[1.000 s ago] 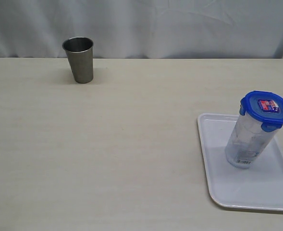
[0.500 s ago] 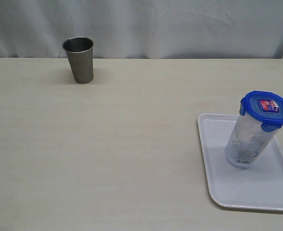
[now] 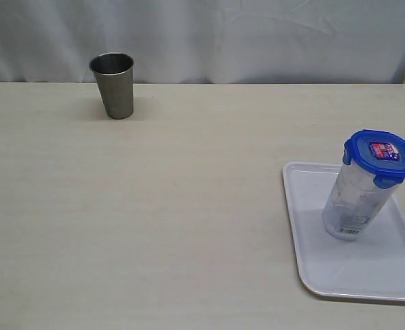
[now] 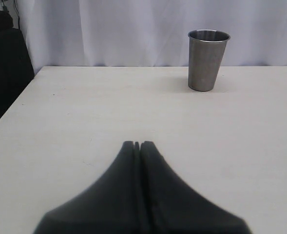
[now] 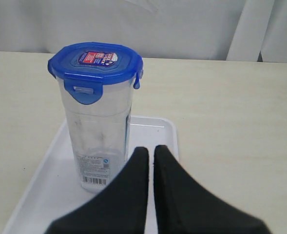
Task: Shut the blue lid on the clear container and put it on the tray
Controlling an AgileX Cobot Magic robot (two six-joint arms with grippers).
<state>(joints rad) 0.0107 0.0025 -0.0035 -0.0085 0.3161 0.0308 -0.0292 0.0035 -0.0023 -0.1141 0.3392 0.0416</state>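
The clear container (image 3: 353, 206) stands upright on the white tray (image 3: 367, 269) at the right of the table. The blue lid (image 3: 381, 157) sits on its mouth with the flaps folded down and the sticker facing up. In the right wrist view the container (image 5: 102, 131) with its lid (image 5: 95, 62) stands on the tray (image 5: 48, 181), just ahead of my right gripper (image 5: 151, 148) and apart from it. That gripper is shut, with only a thin slit between the fingers and nothing in it. My left gripper (image 4: 137, 144) is shut and empty above bare table. Neither gripper shows in the exterior view.
A steel cup (image 3: 113, 85) stands upright at the far left near the white backdrop curtain; it is also ahead of the left gripper, where the cup (image 4: 207, 60) is well beyond the fingertips. The table's left edge (image 4: 11, 105) shows in the left wrist view.
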